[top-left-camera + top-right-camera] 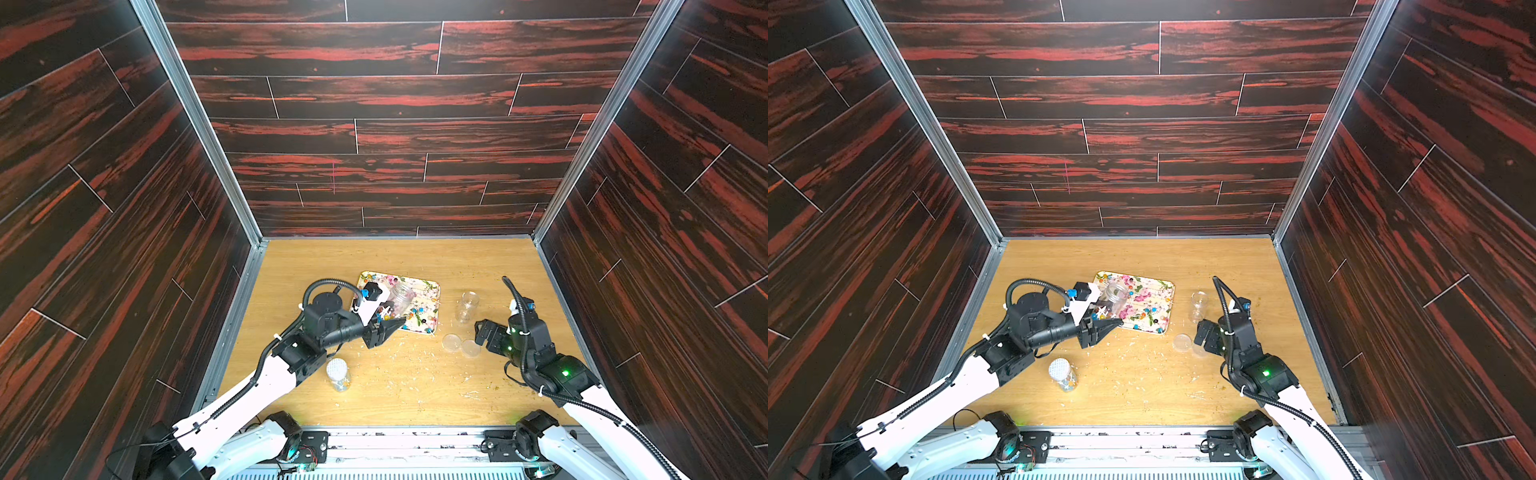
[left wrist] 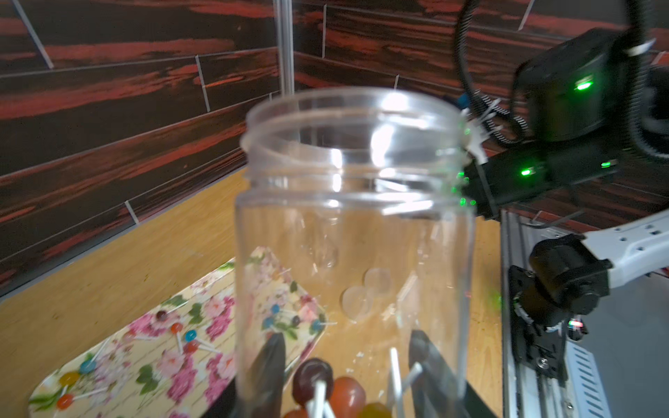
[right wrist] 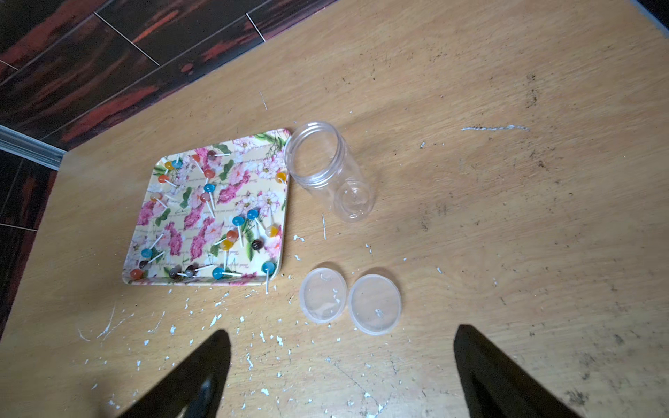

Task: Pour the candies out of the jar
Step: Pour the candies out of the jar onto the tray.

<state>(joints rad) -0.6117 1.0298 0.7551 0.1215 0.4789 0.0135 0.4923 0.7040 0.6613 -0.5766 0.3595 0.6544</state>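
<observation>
Three plank walls (image 1: pixel 395 124), crumb-strewn table (image 1: pixel 415 382); left fingers (image 1: pixel 392 327) clamp jar (image 2: pixel 354 217), right fingers (image 3: pixel 202 369) spread empty

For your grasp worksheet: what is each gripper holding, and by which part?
Left gripper grips the clear jar near its base. Right gripper holds nothing.
</observation>
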